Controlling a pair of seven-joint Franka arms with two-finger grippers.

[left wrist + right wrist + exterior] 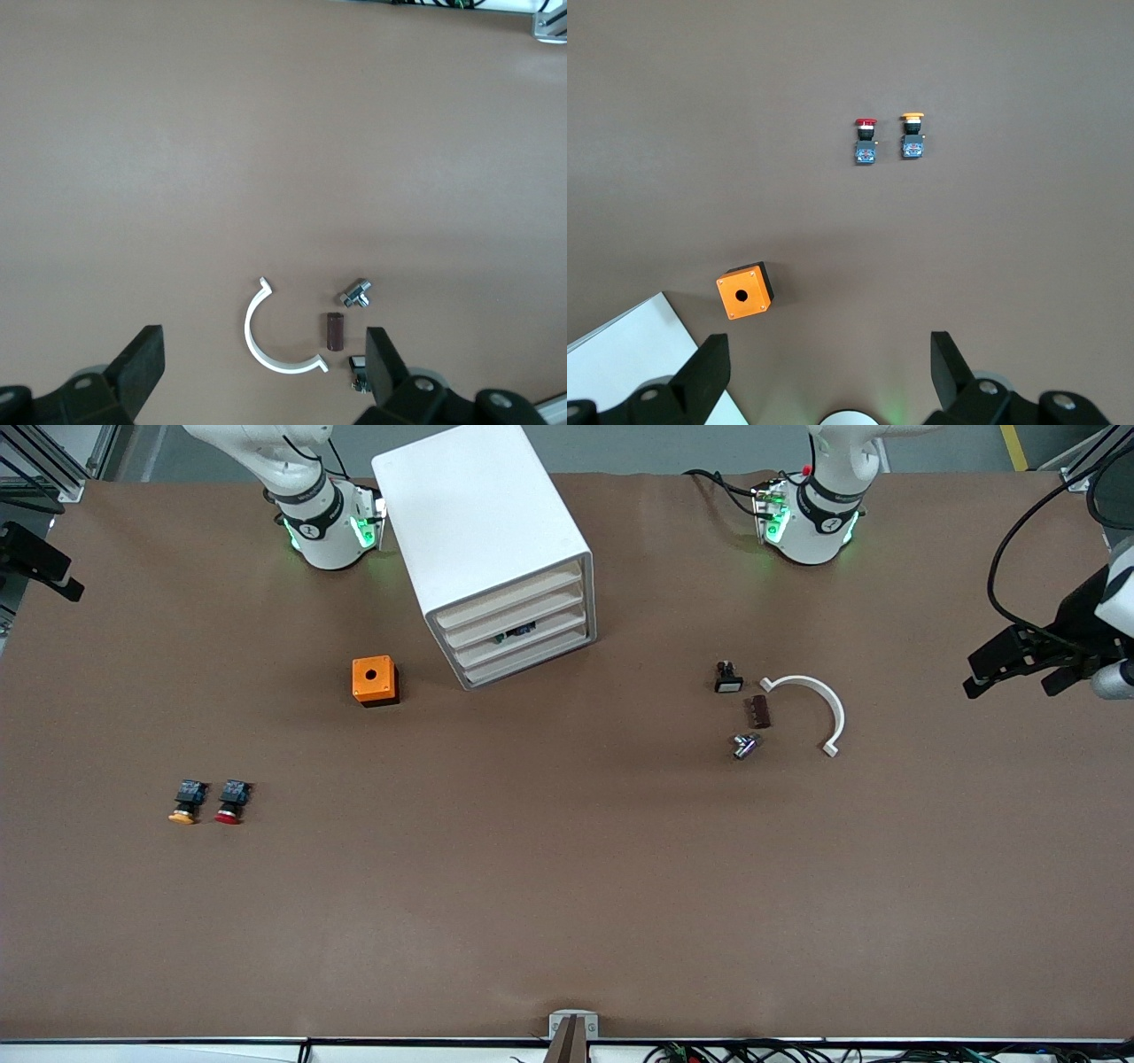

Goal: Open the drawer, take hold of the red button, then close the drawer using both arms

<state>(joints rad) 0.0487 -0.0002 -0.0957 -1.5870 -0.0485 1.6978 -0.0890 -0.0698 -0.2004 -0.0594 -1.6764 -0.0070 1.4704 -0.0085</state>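
Note:
The red-capped button [229, 802] lies on its side on the table toward the right arm's end, nearer the front camera than the orange box. It also shows in the right wrist view [866, 142]. The white drawer cabinet [496, 558] stands between the arm bases with all its drawers pushed in. Something small and blue-dark shows in a gap between two of its drawers [516, 633]. My right gripper [828, 339] is open and empty, high over the table near its own base. My left gripper [264, 335] is open and empty, high over a white arc piece.
A yellow-capped button [184, 803] lies beside the red one. An orange box with a hole [375, 680] sits by the cabinet. Toward the left arm's end lie a white arc [811, 708], a brown block [759, 711], a metal fitting [744, 746] and a small black part [727, 677].

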